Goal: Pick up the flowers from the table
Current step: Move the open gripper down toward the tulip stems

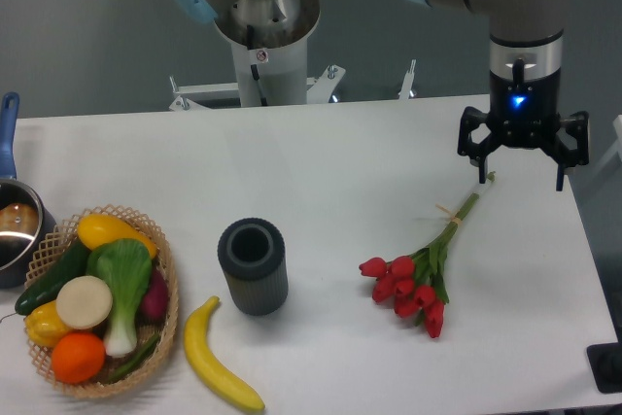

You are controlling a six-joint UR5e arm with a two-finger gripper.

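Note:
The flowers (420,274), a bunch of red tulips with green stems tied together, lie on the white table (321,162) at the right, blooms toward the front and stem tips pointing back right. My gripper (522,177) hangs above the stem end, at the table's right side. Its two fingers (482,174) are spread wide and hold nothing. The left fingertip is close to the stem tip; I cannot tell whether it touches.
A dark grey ribbed cylinder cup (253,266) stands mid-table. A banana (220,355) lies at the front. A wicker basket (163,255) with bok choy and other produce sits front left. A pot (14,225) is at the left edge.

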